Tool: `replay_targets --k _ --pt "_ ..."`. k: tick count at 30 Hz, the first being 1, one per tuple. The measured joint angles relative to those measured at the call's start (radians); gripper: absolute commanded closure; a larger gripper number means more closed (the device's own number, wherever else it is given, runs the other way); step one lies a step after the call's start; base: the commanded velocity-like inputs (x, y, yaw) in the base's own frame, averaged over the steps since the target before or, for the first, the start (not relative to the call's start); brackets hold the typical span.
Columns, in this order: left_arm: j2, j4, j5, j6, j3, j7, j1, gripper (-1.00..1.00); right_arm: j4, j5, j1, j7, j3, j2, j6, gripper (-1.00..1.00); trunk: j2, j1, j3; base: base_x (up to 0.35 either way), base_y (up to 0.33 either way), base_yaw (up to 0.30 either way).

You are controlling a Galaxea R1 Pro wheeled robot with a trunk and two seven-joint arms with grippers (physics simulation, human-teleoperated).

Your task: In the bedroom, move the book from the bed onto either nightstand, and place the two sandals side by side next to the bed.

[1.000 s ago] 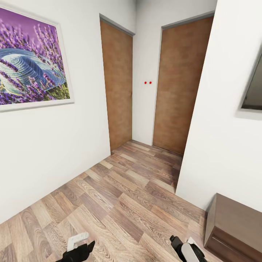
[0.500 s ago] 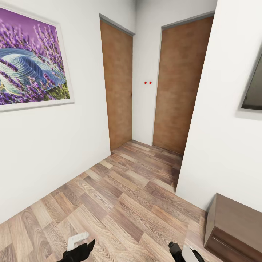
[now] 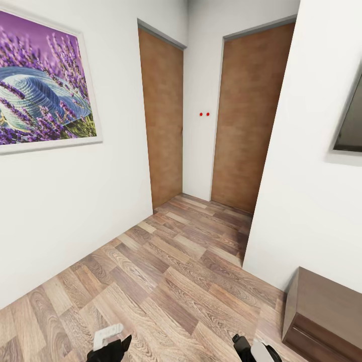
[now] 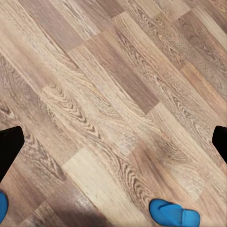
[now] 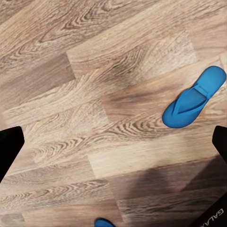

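Wood-plank floor (image 3: 186, 281), brown and grey in tone, runs from the robot toward two plain brown doors (image 3: 162, 115) set in a corner of white walls. Relative to that corner: a framed lavender picture (image 3: 42, 90) hangs on the wall to its left, and a dark screen (image 3: 352, 120) is mounted on the wall to its right. Below the screen a low dark brown cabinet (image 3: 327, 311) stands against the wall, on the floor. Two small red dots (image 3: 204, 114) mark the white strip between the doors.

Left gripper (image 3: 111, 347) and right gripper (image 3: 256, 349) show at the lower edge of the head view, well short of the doors, both above bare floor.

Left wrist view: the gripper (image 4: 113, 142) is spread wide, one dark fingertip (image 4: 9, 146) at each side of the frame, nothing between them but planks. One blue sandal (image 4: 174, 213) lies flat on the floor beneath it, cut off by the frame edge; a further blue sliver (image 4: 2, 208) shows at the corner, too little to identify.

Right wrist view: the gripper (image 5: 113, 146) is likewise released and empty, fingertips (image 5: 9, 149) far apart. A blue sandal (image 5: 194, 97) lies flat on the planks, strap side up, and a blue fragment (image 5: 105, 222) sits at the frame edge, apart from it.
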Motion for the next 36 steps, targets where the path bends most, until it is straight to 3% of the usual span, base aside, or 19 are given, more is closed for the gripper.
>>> replay_targets --k 36 --pt "0.001 -0.001 -0.002 0.002 0.000 0.000 0.000 -1.00 0.002 -0.004 0.000 0.000 0.000 0.001 0.003 -1.00 0.000 0.000 0.000 0.000 0.000 0.000"
